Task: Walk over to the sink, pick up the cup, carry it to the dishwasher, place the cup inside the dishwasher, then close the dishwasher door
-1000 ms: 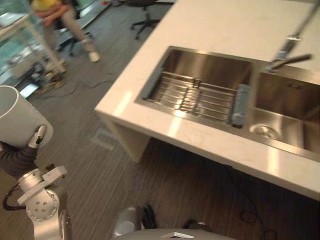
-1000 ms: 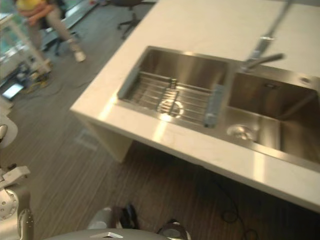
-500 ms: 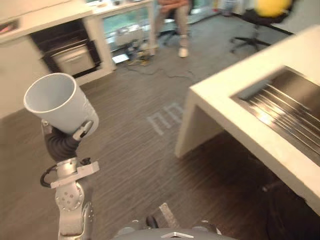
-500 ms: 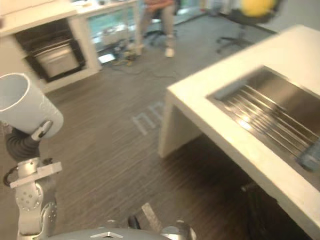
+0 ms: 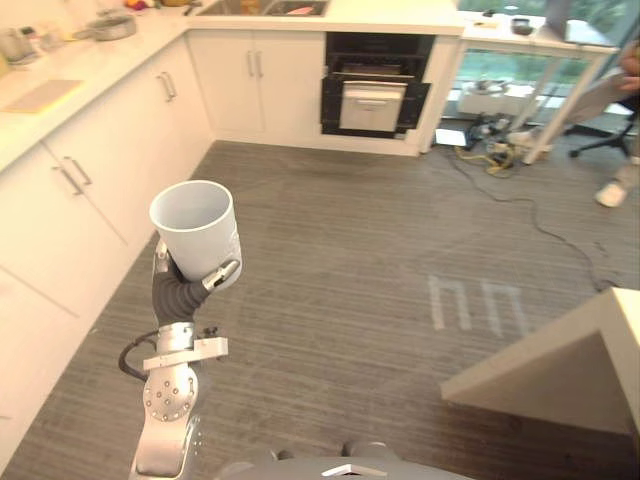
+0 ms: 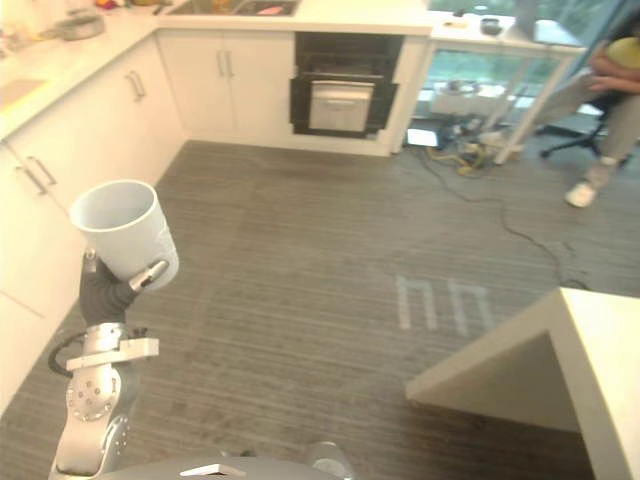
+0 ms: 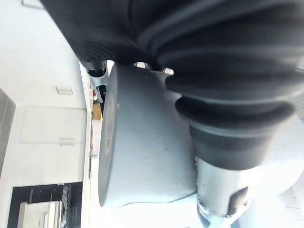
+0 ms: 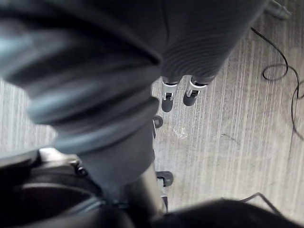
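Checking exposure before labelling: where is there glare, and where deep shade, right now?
Left eye view: the countertop glares near white; the cup in the left hand is evenly lit. Right wrist view: the right hand lies in shade, the floor beyond it bright. Left wrist view: white glare behind the cup.

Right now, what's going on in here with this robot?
The robot's left hand is curled around a pale cup, held mouth up over the floor. A dark appliance sits in the far cabinets, some way ahead. The right hand hangs above the floor. A person sits at the far right.
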Robot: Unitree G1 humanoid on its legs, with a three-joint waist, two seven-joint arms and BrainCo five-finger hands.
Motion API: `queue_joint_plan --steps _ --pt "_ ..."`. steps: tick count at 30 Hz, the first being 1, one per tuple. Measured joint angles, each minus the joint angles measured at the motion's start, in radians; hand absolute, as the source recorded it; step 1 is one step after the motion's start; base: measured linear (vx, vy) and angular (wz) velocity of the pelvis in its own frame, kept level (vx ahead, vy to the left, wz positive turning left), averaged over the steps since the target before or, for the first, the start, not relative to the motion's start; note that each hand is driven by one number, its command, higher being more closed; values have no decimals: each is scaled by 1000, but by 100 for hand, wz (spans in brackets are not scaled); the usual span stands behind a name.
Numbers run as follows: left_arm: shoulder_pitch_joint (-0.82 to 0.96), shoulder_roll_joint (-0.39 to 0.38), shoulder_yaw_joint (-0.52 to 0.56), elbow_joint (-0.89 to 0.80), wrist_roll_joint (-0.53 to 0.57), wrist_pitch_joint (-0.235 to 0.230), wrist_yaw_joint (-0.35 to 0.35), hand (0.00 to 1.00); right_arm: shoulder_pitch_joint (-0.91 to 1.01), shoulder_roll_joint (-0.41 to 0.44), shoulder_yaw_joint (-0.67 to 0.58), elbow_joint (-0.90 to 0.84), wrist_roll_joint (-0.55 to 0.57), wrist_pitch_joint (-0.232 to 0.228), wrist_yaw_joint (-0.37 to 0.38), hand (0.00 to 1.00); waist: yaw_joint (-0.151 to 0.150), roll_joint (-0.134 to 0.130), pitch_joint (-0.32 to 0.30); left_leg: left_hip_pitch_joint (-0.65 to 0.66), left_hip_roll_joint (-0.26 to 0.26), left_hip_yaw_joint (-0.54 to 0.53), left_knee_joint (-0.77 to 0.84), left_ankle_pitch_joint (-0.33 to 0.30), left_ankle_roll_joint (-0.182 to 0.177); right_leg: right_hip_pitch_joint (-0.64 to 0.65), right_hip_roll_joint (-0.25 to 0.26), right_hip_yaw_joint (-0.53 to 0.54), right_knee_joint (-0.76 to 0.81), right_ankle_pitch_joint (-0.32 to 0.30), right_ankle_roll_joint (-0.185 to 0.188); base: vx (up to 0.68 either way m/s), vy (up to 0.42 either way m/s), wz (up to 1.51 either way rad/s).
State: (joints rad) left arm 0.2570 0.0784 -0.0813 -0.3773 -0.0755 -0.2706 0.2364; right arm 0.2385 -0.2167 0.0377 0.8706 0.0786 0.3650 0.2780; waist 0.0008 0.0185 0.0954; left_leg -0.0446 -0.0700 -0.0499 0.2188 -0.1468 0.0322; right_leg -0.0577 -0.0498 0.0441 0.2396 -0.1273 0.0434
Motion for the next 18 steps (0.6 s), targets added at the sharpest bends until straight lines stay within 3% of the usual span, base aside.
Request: queue_joint_plan --steps 1,3,4,5,6,7,8,9,11,13,18 --pt "-3 0 -1 0 0 4 -1 100 -2 1 0 0 -7 6 3 0 -6 1 -1 -6 23 43 -3 -1 -3 10 -6 -33 -9 0 0 116 -150 134" --pt "-37 -4 -16 -1 -4 15 -34 100 16 1 1 -30 -4 10 -2 0 -36 2 2 -34 121 248 36 30 -19 69 -33 -216 -16 -6 -1 111 -106 193" --pt "-47 -4 -25 -1 -11 14 -55 100 24 0 0 -41 2 9 -7 0 -37 5 2 -43 127 278 46 34 -23 83 -38 -253 -5 -10 -2 50 47 217" --pt "-60 5 -48 -9 -28 14 -97 100 38 3 -5 -51 37 2 -32 0 -36 13 3 -44 123 351 45 49 3 103 -50 -306 30 -23 -8 -31 187 219" --pt "-62 24 -74 -34 -43 14 -126 100 43 13 -12 -44 66 -11 -54 0 -37 -8 3 -41 92 346 12 71 28 97 -71 -311 57 -59 -28 -76 221 215" --pt "-58 41 -81 -59 -53 12 -142 100 43 22 -13 -21 80 -17 -73 0 -23 -31 2 -41 54 325 -34 81 33 97 -97 -295 55 -91 -23 -74 153 153" --pt "-49 56 -73 -73 -64 11 -155 100 42 26 -15 -6 84 -24 -82 0 -10 -47 2 -34 49 383 -69 79 48 106 -116 -291 28 -104 1 9 14 110" --pt "-49 61 -70 -72 -78 11 -157 100 40 19 -27 -2 94 -46 -79 0 -21 -58 -3 -12 50 458 -121 86 45 126 -128 -300 -16 -96 12 39 -33 89" --pt "-50 60 -81 -73 -80 7 -163 100 41 7 -35 3 94 -66 -65 0 -39 -33 -6 6 46 508 -204 161 49 127 -129 -303 -35 -86 16 28 15 77" --pt "-56 64 -103 -71 -99 -2 -181 100 43 4 -51 5 94 -82 -60 0 -58 -20 -12 29 23 487 -304 234 44 127 -123 -301 -48 -61 22 34 44 44" --pt "-108 71 -119 -26 -117 -3 -232 100 44 12 -56 5 142 -74 -68 0 -78 -30 -10 39 30 503 -304 249 48 128 -114 -239 -47 -33 10 12 -35 -7"
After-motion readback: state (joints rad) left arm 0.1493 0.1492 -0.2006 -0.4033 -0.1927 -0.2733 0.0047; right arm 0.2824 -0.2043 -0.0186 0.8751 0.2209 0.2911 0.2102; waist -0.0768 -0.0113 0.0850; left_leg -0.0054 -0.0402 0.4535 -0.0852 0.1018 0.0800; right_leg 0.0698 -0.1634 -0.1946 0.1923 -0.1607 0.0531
